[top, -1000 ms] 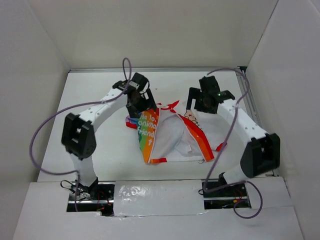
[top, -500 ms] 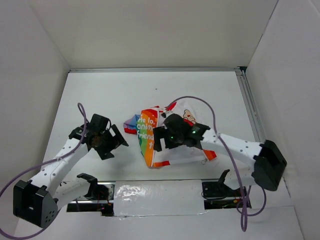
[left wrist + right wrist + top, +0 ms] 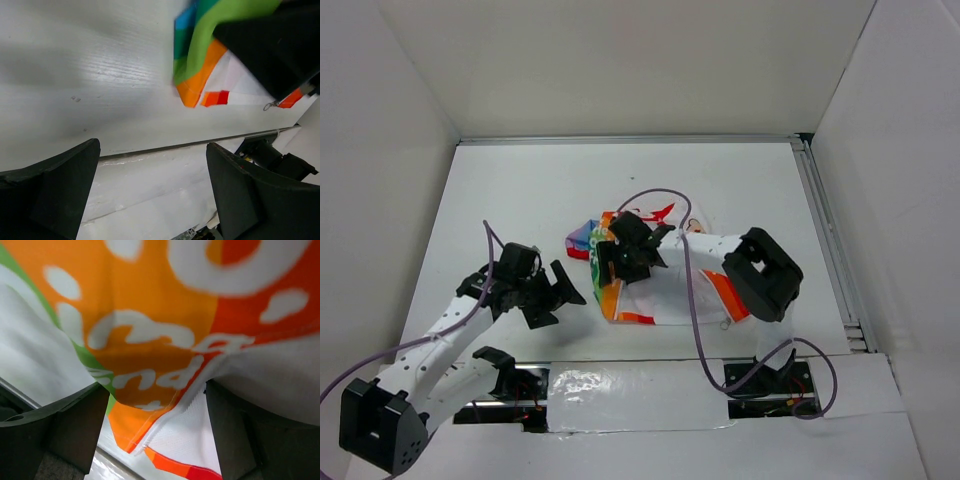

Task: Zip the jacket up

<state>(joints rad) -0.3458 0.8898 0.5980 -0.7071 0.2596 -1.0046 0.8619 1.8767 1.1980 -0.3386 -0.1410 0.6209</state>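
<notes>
Soft, rumpled rainbow-striped jacket [image 3: 660, 292] under wide-spread right tool [image 3: 156, 387]; left tool [image 3: 152, 146] likewise spread.

The jacket [image 3: 665, 285] lies crumpled and unzipped mid-table, its white lining and rainbow lettered panel showing.

Bright, even light; blurred wrist close-ups

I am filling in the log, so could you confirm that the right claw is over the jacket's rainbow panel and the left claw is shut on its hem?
Not quite: the left claw is open over the table, apart from the jacket, as the left wrist view shows. The right claw is indeed over the rainbow panel.
</notes>
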